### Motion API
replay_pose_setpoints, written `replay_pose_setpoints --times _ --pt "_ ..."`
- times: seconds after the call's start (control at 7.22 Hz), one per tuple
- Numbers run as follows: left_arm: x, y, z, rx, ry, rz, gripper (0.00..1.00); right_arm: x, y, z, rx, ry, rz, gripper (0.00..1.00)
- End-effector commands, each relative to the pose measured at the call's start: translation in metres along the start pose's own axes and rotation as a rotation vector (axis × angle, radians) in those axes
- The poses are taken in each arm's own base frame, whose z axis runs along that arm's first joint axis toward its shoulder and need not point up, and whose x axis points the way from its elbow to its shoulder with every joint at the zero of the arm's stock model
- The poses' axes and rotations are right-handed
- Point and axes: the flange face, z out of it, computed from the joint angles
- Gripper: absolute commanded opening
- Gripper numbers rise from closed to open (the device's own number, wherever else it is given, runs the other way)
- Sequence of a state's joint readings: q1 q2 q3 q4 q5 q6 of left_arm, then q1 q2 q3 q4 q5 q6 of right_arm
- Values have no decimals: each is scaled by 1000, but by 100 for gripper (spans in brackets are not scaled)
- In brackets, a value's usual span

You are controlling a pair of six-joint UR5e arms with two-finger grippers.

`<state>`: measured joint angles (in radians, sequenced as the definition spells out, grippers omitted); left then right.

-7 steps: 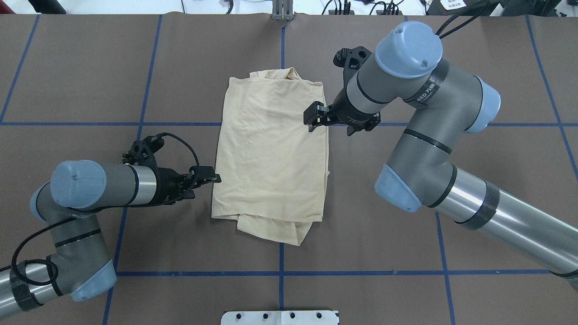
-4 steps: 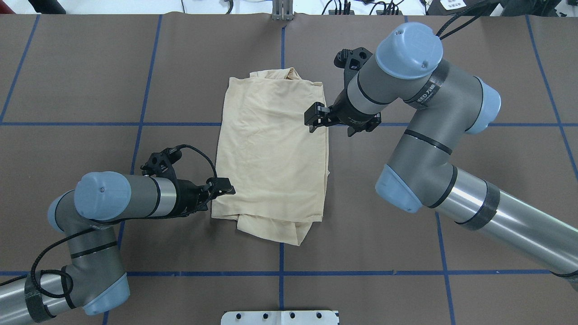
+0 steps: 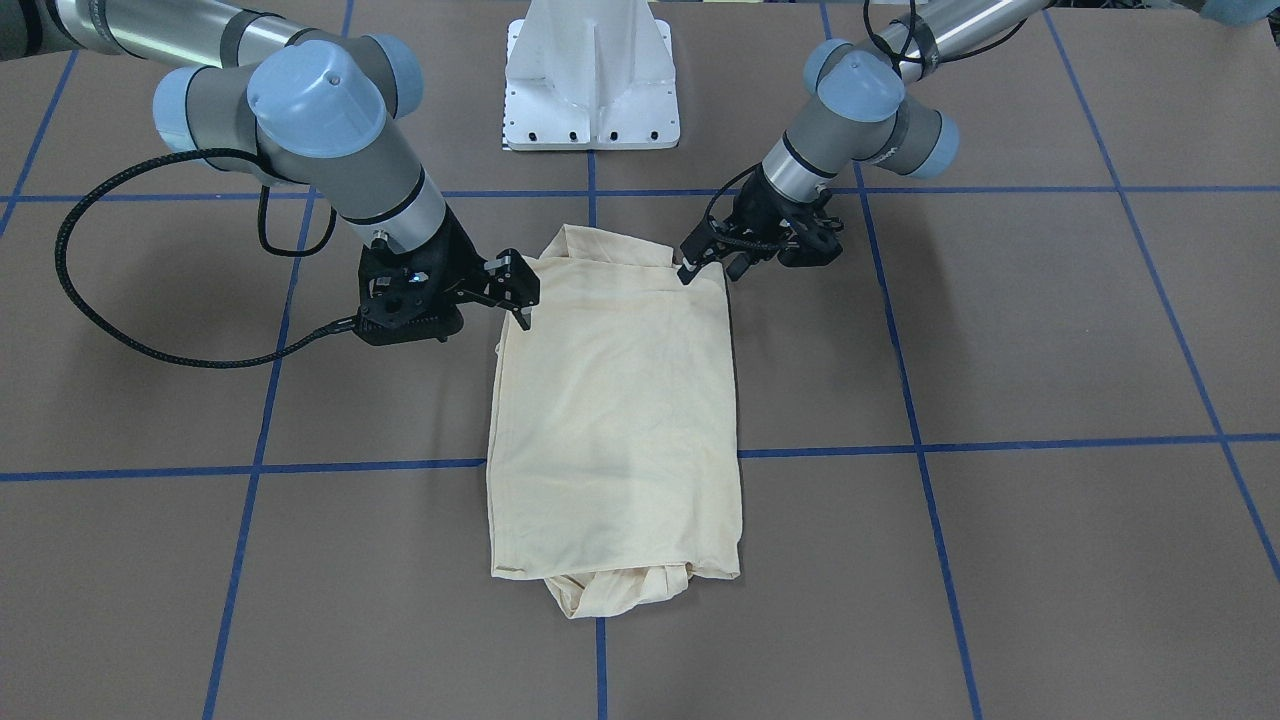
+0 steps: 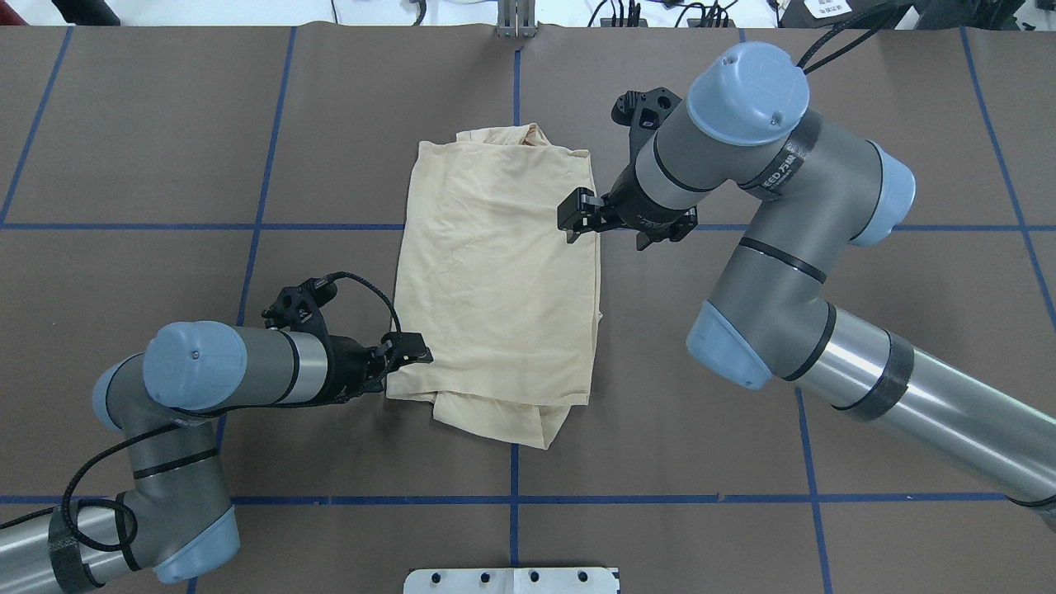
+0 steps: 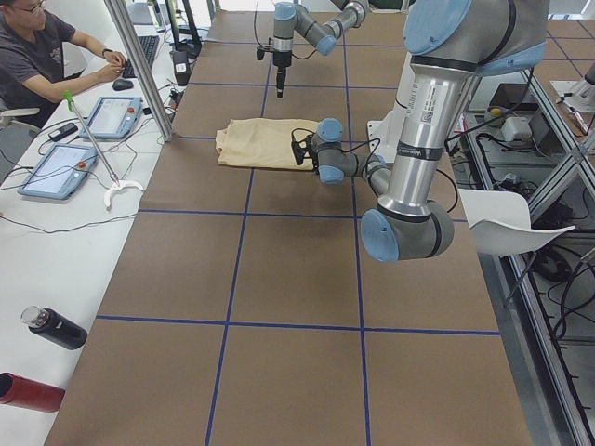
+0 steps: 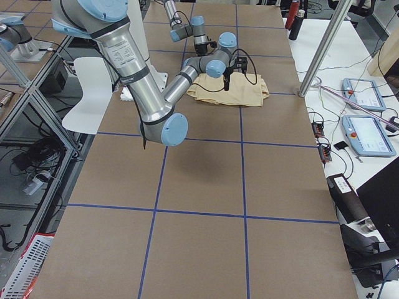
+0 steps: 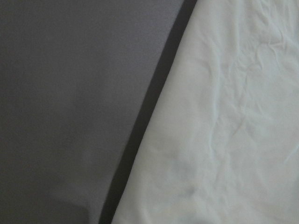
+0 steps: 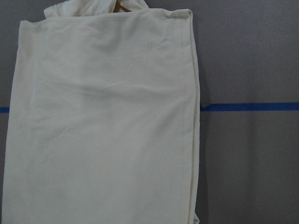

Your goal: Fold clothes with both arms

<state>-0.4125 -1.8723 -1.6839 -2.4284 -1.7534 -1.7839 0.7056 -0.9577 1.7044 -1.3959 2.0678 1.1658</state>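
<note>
Left pincer (image 4: 410, 350) had slid in, so a corner of the T-shirt (image 4: 495, 280) sat just under it; jaws looked apart, empty. Right pincer (image 4: 575, 219) unmoved, likewise parted, empty. Grasp pending.

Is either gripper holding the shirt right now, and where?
Right gripper holds nothing, poised above the right edge of the T-shirt. Left gripper is at its left edge near the robot-side corner; it has not gripped yet.

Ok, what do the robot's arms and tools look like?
The left arm and right arm are grey-and-silver tubes with light-blue joint caps. The left tool and right tool are black, two-fingered. A black braided cable loops by the left arm; the right wears a lettered black band.
</note>
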Motion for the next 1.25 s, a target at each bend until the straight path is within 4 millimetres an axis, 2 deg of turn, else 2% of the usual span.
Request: replay_pose_setpoints --times 0.0,0.42,0.69,0.83,1.11 --pt "-1 2 1 -4 -3 1 95 0 0 0 0 0 0 100" --pt "-5 10 7 -16 -13 4 93 2 0 1 -1 2 0 100" --pt "-5 10 6 -16 -13 4 71 2 0 1 -1 2 0 100" --pt "-5 10 6 -17 -11 4 56 1 0 0 0 1 -2 100" --pt "-4 11 5 -17 -10 8 20 1 0 0 0 1 -2 100"
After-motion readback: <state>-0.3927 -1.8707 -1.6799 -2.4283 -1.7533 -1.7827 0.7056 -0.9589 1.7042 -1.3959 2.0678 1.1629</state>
